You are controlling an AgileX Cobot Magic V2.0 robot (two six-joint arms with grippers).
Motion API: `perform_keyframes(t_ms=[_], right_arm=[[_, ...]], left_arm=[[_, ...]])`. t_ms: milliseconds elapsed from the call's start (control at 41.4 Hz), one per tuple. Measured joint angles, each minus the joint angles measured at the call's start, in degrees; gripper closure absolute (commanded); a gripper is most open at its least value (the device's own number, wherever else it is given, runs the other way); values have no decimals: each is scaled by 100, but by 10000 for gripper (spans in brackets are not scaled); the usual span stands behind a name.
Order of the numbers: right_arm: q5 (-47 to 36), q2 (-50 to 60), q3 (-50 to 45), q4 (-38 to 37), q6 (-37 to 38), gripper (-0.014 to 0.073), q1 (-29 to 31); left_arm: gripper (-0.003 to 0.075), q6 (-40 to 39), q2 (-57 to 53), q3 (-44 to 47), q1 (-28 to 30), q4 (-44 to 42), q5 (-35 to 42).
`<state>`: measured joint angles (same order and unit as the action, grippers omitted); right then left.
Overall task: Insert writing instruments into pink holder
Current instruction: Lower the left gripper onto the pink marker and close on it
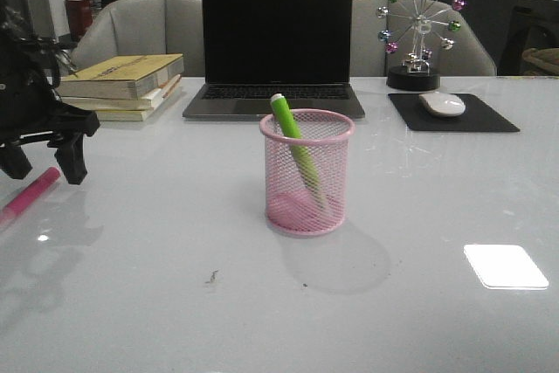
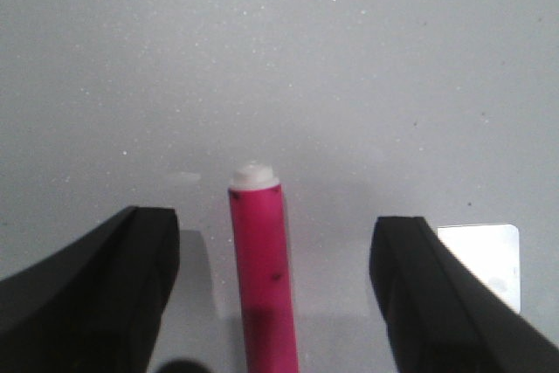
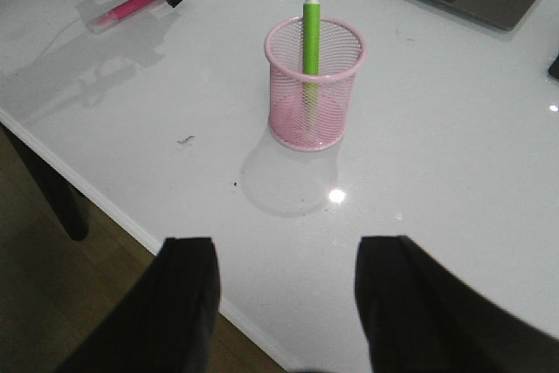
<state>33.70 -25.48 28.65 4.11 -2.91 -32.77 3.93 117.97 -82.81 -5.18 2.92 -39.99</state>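
- My left hand (image 1: 44, 153) hangs low over the worktop (image 1: 175, 303) near its left edge, fingers spread wide and gripping nothing.
- The magenta marker (image 2: 262, 277) lies flat on the worktop right there. In the left wrist view it runs straight up the gap between my two fingers (image 2: 96, 294), pale tip pointing away from the wrist, clear of both pads.
- So its long axis runs along my reach and across the line on which my fingers close, and it sits about midway between them. I judge that what is left is to come down and close, with no turning of the wrist needed.
- From the front, only part of the marker shows below my left hand, slanting toward the left edge.
- Toward the middle of the worktop stands the pink holder (image 1: 307, 172), upright, well apart from the magenta marker and to its right.
- The lime green marker (image 1: 295, 141) is already in it, leaning against the rim with its pale tip above the top.
- So one instrument is in and one is out, and the one that is out belongs to my left arm, which is by far the nearer.
- My right hand (image 3: 288, 303) is held high by the near edge, fingers apart and empty, looking down on the holder from a distance.
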Motion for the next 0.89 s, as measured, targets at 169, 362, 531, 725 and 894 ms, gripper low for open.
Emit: perform_keyframes(t_ms=[169, 362, 531, 725, 894], right_arm=[[0, 0, 0, -11, 0, 127, 0], [0, 0, 0, -11, 0, 127, 0], [0, 0, 0, -11, 0, 127, 0], [0, 0, 0, -11, 0, 127, 0], [0, 0, 0, -11, 0, 127, 0]], left_arm=[[218, -49, 113, -11, 0, 0, 28], [381, -59, 126, -23, 0, 10, -3], [550, -59, 126, -32, 0, 10, -42], [629, -67, 126, -63, 0, 10, -131], [629, -67, 10, 104, 0, 10, -99]])
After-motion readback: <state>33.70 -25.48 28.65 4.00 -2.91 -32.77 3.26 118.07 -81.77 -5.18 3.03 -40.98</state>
